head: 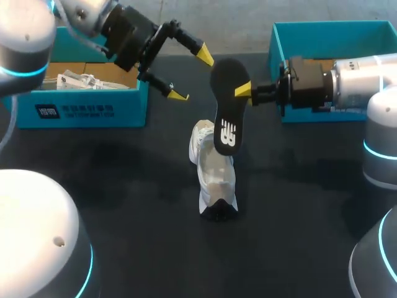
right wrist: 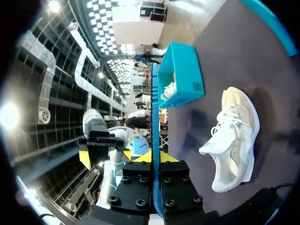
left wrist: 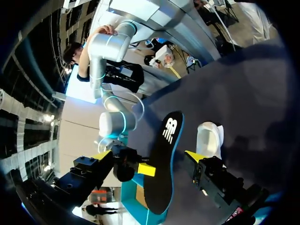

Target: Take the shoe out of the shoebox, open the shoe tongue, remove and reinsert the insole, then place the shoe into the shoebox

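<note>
Insole's out of the shoe and up in the air! My right jaws are pinching the black insole (head: 227, 112) by its right edge, both yellow tips pressed on it from two sides. It hangs on end, and its lower end is over the white shoe (head: 214, 180); I can't tell whether the two touch. The shoe sits mid-worktop (head: 124, 192), well clear of the teal shoebox (head: 80, 112) at the far left. My left jaws are spread wide and empty, hovering just left of the insole's top end.

By my reading the removal is done and reinsertion is the step in hand. Next I'd want my left jaws down on the shoe to steady it and hold the tongue back. My right would then tip the insole and feed it into the opening. It may buckle if it goes in crooked.
</note>
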